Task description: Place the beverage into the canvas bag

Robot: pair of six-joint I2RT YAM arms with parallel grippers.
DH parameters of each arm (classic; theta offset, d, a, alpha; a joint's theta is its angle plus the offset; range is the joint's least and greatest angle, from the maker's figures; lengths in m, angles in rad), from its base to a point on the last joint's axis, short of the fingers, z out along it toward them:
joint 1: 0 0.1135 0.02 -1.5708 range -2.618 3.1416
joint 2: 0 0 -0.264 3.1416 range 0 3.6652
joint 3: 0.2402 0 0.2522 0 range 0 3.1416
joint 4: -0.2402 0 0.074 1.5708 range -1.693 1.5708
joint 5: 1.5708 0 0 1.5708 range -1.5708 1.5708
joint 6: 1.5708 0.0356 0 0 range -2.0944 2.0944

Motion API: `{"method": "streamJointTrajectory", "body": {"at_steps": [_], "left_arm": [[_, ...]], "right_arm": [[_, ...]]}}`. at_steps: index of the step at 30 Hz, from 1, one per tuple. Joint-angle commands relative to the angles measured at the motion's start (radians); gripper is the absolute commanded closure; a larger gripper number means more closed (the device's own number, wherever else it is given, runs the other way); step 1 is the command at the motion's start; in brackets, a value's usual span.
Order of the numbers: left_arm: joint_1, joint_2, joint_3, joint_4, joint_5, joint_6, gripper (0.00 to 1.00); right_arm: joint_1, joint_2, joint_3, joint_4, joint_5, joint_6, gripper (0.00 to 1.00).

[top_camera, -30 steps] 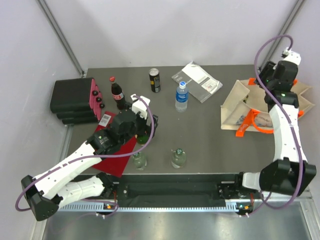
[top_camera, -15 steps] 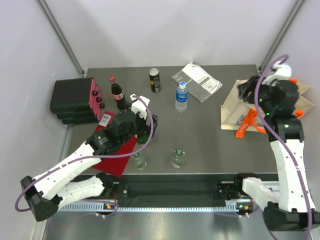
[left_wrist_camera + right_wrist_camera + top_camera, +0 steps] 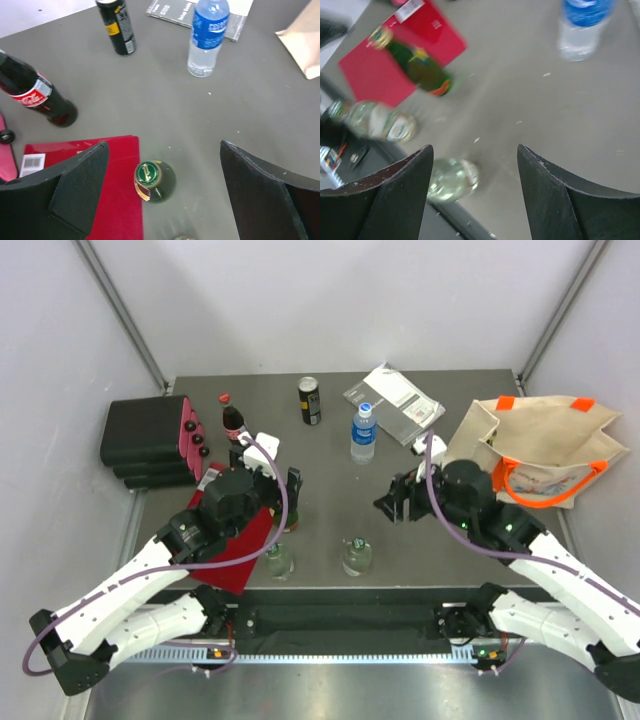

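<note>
Two pincers spread wide, empty | left pincer (image 3: 164, 147) above upright green glass bottle with green cap (image 3: 152, 181) beside flat red folder (image 3: 122, 210) | right pincer (image 3: 475, 148) over grey surface (image 3: 330, 455) | beige canvas bag with orange handles (image 3: 480, 435) at far right, well apart

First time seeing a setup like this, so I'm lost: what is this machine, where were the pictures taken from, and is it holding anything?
Two white robot arms stand at a table. One picture looks down from above; the other two come from cameras on the wrists. The left end effector is open over a green bottle; the right end effector is open too, holding nothing. Also there: a cola bottle, a can, a water bottle and a canvas bag.
</note>
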Motion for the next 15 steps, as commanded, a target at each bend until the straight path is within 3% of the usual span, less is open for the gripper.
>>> {"method": "streamJointTrajectory", "body": {"at_steps": [1,8,15], "left_arm": [[-0.001,-0.007,-0.008,0.064,-0.058,0.013,0.04],[-0.001,0.001,0.003,0.050,-0.042,0.016,0.05],[-0.001,0.006,0.004,0.050,-0.032,0.011,0.05]], "right_arm": [[0.134,-0.053,-0.098,0.179,0.082,0.045,0.30],[0.366,-0.004,-0.153,0.222,0.305,0.048,0.20],[0.556,0.153,-0.149,0.222,0.551,0.059,0.08]]}}
